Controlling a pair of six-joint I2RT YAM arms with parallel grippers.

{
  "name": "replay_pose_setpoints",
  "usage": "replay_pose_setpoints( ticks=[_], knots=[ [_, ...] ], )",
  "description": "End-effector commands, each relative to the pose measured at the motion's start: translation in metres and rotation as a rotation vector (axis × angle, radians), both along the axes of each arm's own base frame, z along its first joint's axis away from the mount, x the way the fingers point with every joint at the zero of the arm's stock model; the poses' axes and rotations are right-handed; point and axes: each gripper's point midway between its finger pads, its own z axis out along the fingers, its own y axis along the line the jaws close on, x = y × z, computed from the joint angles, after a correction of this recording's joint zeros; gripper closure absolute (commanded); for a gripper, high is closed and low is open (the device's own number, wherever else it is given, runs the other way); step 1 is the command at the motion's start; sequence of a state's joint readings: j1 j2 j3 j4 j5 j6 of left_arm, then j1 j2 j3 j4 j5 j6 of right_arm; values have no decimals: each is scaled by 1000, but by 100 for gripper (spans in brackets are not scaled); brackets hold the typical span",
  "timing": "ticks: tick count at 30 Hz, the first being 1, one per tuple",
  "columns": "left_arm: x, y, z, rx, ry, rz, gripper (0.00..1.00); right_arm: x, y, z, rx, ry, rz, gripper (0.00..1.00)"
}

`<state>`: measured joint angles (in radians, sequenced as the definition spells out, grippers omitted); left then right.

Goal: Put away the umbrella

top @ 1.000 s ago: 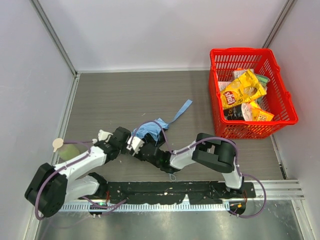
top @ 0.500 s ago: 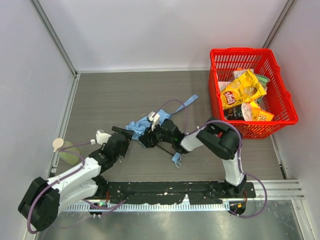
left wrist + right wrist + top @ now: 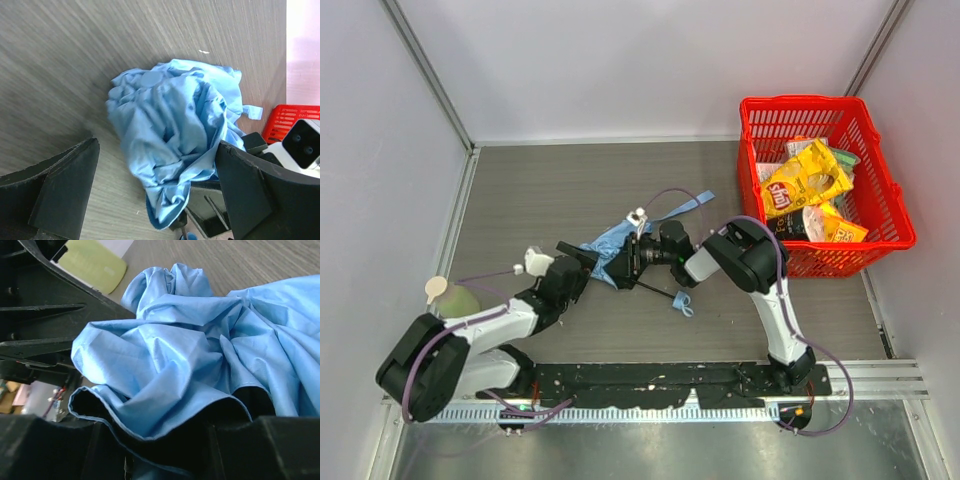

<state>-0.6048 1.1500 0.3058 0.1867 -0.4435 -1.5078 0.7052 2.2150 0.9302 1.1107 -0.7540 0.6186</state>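
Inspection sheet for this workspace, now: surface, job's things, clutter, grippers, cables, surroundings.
Surface: grey wood-grain table; no spills seen.
Job's things: umbrella crumpled mid-table, its blue handle toward the near edge; not yet put away.
Clutter: red basket holding snack bags at the far right; pale green item at the left edge.
Grippers: left gripper jaws wide open beside the fabric, holding nothing; right gripper jaws closed on the umbrella's fabric.
Cables: purple cables looped along both arms.
Surroundings: white walls on three sides.
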Motion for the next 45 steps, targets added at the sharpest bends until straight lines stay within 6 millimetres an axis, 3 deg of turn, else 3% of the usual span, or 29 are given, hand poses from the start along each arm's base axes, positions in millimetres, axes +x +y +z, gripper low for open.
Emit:
replay_pose_setpoints(
  ticks=[1, 5, 9, 14, 17, 19, 20, 21, 22, 23, 24, 27, 28, 30, 33, 34, 35, 36, 37, 38, 42, 43, 45],
  knots=[
    [10, 3, -12, 85, 57, 29, 0, -46, -19, -69, -183, 393, 114, 99],
    [15, 1, -28, 127, 95, 23, 3, -42, -19, -65, -172, 438, 126, 99],
    [17, -9, -39, 105, 101, -11, 23, -37, -21, -70, -180, 437, 114, 99],
    [21, -17, -39, 78, 65, -42, 90, -39, -24, -72, -202, 409, 107, 99],
    [18, -18, -39, 95, 84, -66, 99, -40, -29, -76, -265, 397, 81, 99],
    [13, -18, -40, 83, 99, -73, 100, -31, -35, -74, -342, 342, 40, 96],
    [11, -18, -41, 78, 110, -73, 100, -23, -42, -81, -413, 287, -6, 84],
    [8, -18, -41, 73, 126, -76, 100, -20, -47, -70, -454, 256, -20, 79],
    [4, -19, -43, 70, 149, -81, 100, -13, -53, -70, -508, 187, -53, 68],
    [1, -21, -44, 65, 162, -96, 100, -13, -54, -50, -512, 141, -69, 63],
    [-2, -21, -46, 67, 187, -101, 100, -9, -56, -43, -532, 79, -90, 47],
    [-14, -22, -53, 65, 275, -104, 100, -5, -55, 2, -525, -63, -91, 35],
    [-16, -23, -54, 66, 288, -113, 100, -8, -53, 7, -522, -113, -67, 31],
    [-18, -24, -53, 52, 307, -108, 100, -11, -41, 21, -498, -185, -20, 28],
    [-26, -19, -52, 69, 369, -91, 100, -18, -27, 16, -540, -268, 48, 28],
    [-27, -17, -50, 77, 384, -79, 100, -28, -18, 15, -555, -303, 67, 28],
    [-28, -14, -48, 92, 400, -70, 100, -25, -19, 12, -598, -369, 46, 28],
    [-28, -13, -45, 107, 406, -65, 100, -37, -11, 13, -605, -417, 61, 28],
    [-29, -10, -43, 117, 421, -52, 100, -28, -13, 10, -663, -472, -12, 28],
    [-29, -10, -41, 120, 426, -46, 100, -36, -6, 7, -673, -506, -19, 28],
    [-29, -11, -41, 103, 443, -23, 100, -26, -6, 7, -767, -670, -280, 28],
    [-30, -11, -44, 103, 452, -20, 100, -36, 0, 7, -747, -693, -291, 28],
    [-31, -11, -43, 92, 458, -11, 100, -31, -4, 3, -793, -697, -374, 28]
  ],
)
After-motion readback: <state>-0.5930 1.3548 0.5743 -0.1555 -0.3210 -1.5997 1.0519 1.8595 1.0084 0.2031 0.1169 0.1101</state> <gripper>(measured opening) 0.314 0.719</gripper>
